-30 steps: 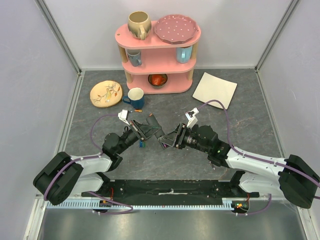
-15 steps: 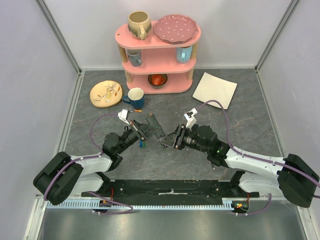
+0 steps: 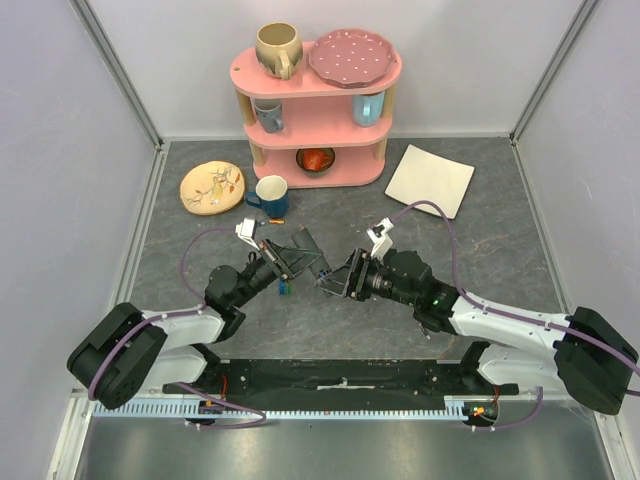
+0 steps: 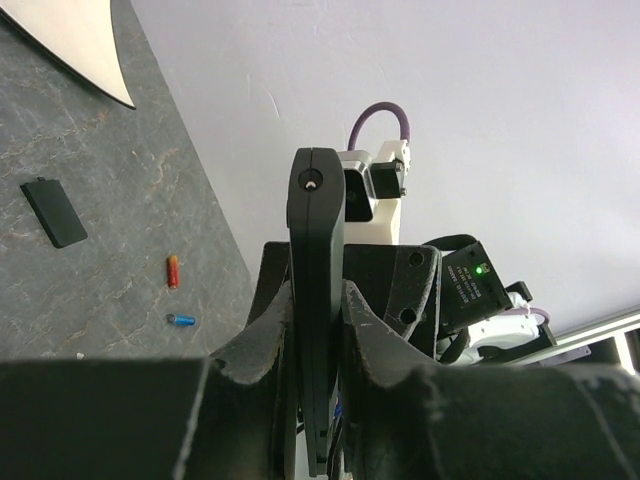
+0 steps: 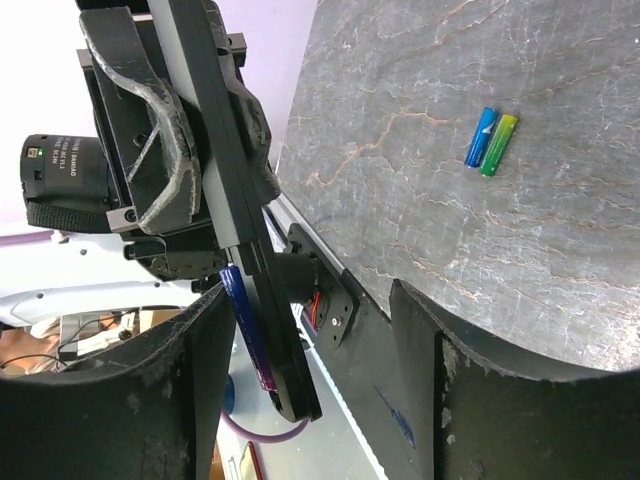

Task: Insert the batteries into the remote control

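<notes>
remote [image 4: 315, 230] | clamped edge-on in left tool [image 4: 316, 335] | right tool [image 5: 310, 385] facing, parted

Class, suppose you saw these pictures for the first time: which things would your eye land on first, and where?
Mid-table, the left gripper is shut on the black remote control, held edge-on, and the open right gripper faces it. Behind them a pink shelf of crockery stands at the back wall. Two loose batteries, blue and green, lie side by side on the grey table.
</notes>
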`<state>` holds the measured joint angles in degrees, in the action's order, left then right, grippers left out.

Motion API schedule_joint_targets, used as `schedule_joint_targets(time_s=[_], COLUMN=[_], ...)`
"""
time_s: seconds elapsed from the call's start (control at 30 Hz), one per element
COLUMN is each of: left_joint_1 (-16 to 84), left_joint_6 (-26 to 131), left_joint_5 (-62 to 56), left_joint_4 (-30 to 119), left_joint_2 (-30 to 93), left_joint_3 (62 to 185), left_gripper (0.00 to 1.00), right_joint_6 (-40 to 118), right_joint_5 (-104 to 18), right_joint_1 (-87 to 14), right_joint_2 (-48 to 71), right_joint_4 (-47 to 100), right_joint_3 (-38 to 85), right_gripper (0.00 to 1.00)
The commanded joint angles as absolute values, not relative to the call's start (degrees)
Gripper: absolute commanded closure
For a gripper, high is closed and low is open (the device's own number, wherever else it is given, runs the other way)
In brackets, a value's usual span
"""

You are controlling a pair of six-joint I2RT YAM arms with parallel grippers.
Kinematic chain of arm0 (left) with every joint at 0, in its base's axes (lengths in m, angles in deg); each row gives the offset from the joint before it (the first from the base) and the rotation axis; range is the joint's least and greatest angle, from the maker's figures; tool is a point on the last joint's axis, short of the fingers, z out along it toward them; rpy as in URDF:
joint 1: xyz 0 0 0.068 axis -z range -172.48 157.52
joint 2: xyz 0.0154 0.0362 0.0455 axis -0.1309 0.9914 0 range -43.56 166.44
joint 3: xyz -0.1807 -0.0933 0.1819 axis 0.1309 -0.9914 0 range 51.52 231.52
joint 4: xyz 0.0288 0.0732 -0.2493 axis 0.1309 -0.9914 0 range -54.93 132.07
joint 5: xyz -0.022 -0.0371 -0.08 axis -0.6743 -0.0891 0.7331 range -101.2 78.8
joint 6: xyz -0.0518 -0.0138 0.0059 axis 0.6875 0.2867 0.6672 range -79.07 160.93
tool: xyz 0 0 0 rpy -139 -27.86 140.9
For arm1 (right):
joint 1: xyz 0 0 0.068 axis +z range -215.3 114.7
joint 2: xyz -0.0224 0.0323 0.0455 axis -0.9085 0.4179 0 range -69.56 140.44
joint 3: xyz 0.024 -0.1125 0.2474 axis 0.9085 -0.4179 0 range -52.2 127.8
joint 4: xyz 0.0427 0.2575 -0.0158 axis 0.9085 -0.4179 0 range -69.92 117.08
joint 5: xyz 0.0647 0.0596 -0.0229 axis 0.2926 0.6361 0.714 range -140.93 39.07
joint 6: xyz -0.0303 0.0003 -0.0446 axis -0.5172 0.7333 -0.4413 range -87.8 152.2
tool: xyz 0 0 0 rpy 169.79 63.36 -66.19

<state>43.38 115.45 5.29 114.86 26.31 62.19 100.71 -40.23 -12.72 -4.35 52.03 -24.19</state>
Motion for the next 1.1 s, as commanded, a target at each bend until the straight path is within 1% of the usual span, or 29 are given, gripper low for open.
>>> schedule_joint_targets(time_s=[0.0, 0.2, 0.33, 0.73, 1.07], left_joint_1=[43.5, 43.5, 43.5, 43.5, 43.5], left_joint_6=[114.5, 114.2, 114.2, 114.3, 114.2], left_joint_5=[4.5, 5.2, 5.5, 5.9, 6.8], left_joint_4=[137.4, 137.4, 137.4, 137.4, 137.4], left_joint_2=[27.3, 28.4, 28.9, 28.0, 26.6], left_joint_3=[63.6, 63.4, 63.4, 63.5, 64.0], left_gripper=[0.98, 0.98, 0.98, 0.98, 0.98], right_joint_6=[99.3, 97.4, 94.8, 91.6, 99.9], right_joint_5=[-40.1, -38.5, -38.8, -42.1, -38.8], right_joint_1=[-12.9, -12.9, -13.0, -13.4, -16.2], right_joint_2=[-5.2, -5.9, -7.1, -9.5, -7.8], right_joint_4=[49.9, 47.7, 44.1, 39.9, 50.4], right_joint_3=[-20.6, -16.9, -14.6, -15.7, -21.3], right_gripper=[0.27, 0.20, 0.19, 0.22, 0.25])
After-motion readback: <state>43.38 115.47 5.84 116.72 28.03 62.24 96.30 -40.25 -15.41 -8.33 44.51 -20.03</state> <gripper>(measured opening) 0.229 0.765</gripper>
